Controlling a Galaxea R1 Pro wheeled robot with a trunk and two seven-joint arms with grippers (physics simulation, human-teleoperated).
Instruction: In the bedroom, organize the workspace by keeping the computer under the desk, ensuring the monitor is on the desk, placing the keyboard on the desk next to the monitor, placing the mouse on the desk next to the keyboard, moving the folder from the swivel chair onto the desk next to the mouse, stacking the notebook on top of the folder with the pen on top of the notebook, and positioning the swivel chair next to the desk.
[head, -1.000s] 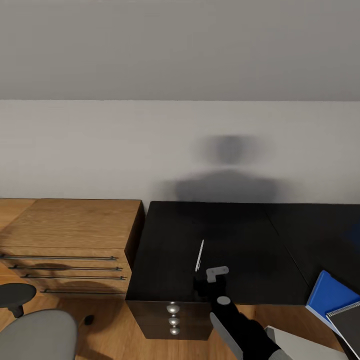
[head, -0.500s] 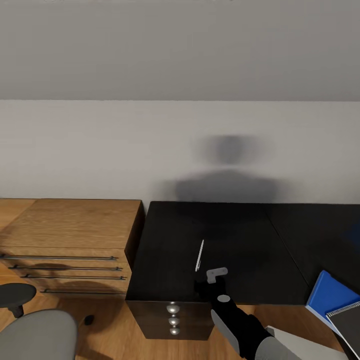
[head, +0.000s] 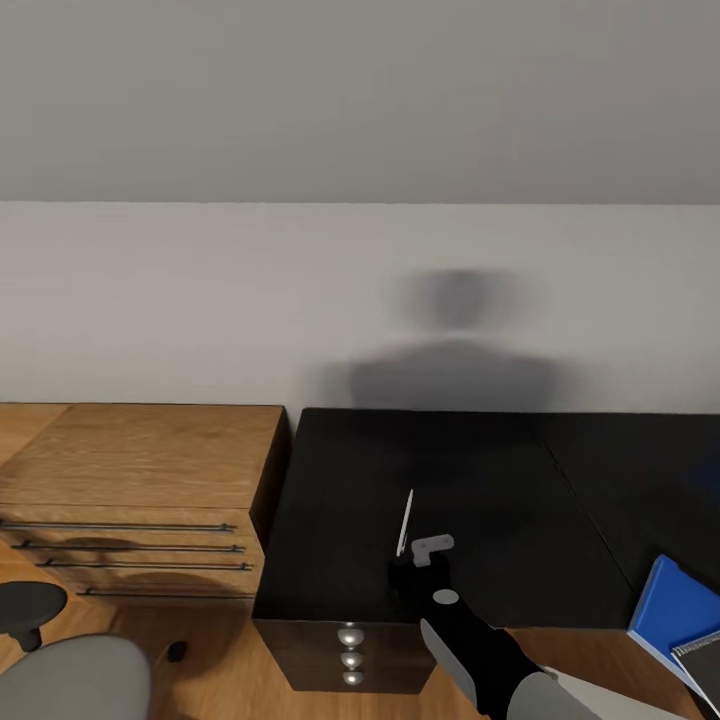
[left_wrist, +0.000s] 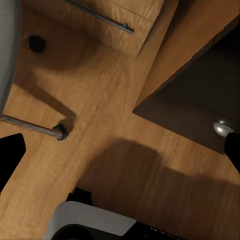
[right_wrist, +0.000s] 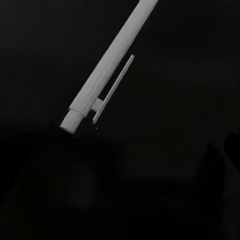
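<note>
Since a second ago the head camera has shifted slightly, sliding the folder toward the frame's right edge, while the right arm has kept its reach over the black surface (head: 470, 470). The right gripper (head: 412, 570) hovers low at the near edge of the surface, just short of the pen (head: 404, 523); whether it is released or clenched cannot be told, its dark fingers blending into the glossy top. In the right wrist view the silvery pen (right_wrist: 107, 65) lies flat on the surface, clip showing, with nothing gripping it. At 3 o'clock from the gripper, well apart, the blue folder (head: 675, 610) lies on the surface with the dark notebook (head: 703, 660) on top. At 9 o'clock stands a wooden dresser (head: 140, 480), and at 8 o'clock the grey swivel chair (head: 75, 678). The left gripper (left_wrist: 120, 165) hangs over wood floor (left_wrist: 125, 165), released, dark fingers spread wide.
</note>
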